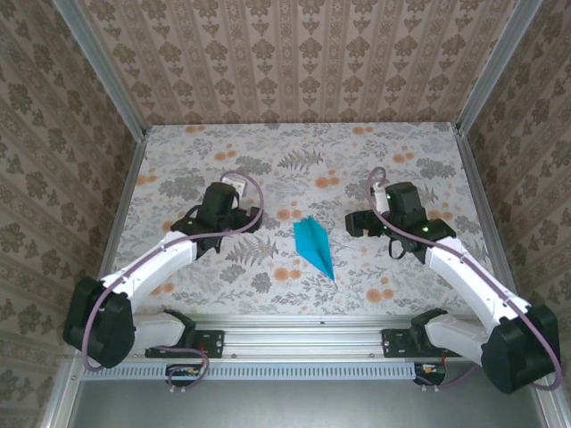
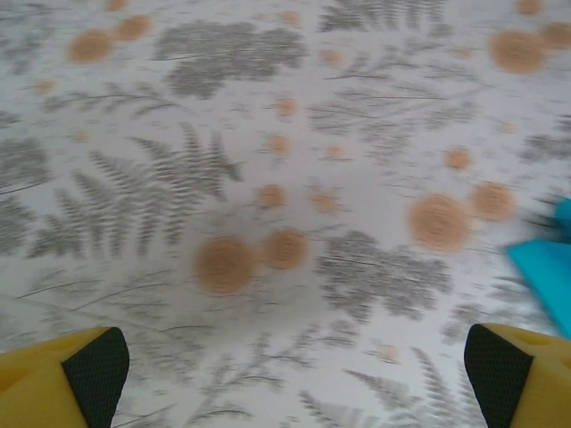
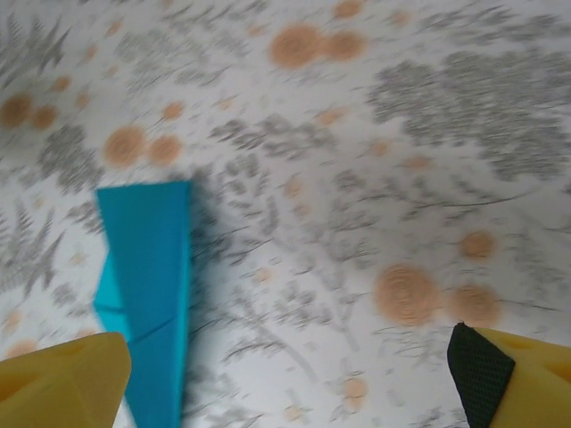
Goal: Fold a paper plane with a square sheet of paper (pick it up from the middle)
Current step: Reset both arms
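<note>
lying flat near the middle of the floral table (image 1: 401,267), the paper plane (image 1: 314,247) points its narrow tip toward the near right. the left gripper (image 1: 248,220) sits to its left and the right gripper (image 1: 357,223) to its right, both apart from the paper, each with yellow fingers (image 2: 62,383) spread wide over the tabletop.

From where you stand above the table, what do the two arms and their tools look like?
The left arm and right arm match: white tube-like links between bulky black joints, each trailed by a looping mauve cable. The left tool and right tool have yellow fingers faced with black textured pads.
</note>
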### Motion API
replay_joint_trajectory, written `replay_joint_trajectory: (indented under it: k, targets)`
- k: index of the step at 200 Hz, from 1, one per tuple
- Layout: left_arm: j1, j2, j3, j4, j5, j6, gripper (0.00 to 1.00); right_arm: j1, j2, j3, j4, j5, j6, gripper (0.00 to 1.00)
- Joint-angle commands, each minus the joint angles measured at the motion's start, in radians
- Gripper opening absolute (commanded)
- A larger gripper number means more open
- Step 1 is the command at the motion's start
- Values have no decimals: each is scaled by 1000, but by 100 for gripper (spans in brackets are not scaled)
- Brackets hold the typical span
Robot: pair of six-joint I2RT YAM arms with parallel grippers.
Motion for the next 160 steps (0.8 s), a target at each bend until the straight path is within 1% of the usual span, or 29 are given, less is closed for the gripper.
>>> replay_joint_trajectory:
  k: [1, 9, 13, 31, 39, 57, 75, 85, 108, 124, 160]
  targets:
    - [54, -32, -64, 91, -112, 49, 100, -67, -60, -76, 196, 98, -13, 100]
    - [65, -41, -79, 109, -111, 49, 100, -92, -67, -104, 245, 113, -14, 100]
    - [103, -46, -88, 121, -113, 52, 100, -102, -67, -116, 265, 119, -14, 100]
    - [161, -46, -139, 198, -129, 82, 100, -155, -50, -152, 331, 148, -20, 100]
    - [197, -45, -130, 174, -109, 73, 100, -174, -40, -167, 360, 173, -23, 100]
    - [226, -57, -157, 236, -118, 121, 100, -226, -32, -201, 443, 182, -10, 100]
    - [287, -55, -172, 283, -75, 143, 100, -252, -25, -269, 600, 214, -21, 100]
    - [317, -52, -178, 305, -55, 157, 100, -263, -8, -286, 645, 224, -28, 100]
    - [375, -32, -232, 389, -21, 187, 100, -277, 54, -303, 720, 223, -38, 100]
    - [407, -26, -276, 469, 14, 195, 100, -285, 120, -324, 821, 219, -39, 100]
    - [468, 35, -342, 660, 69, 223, 100, -302, 265, -328, 984, 165, -51, 100]
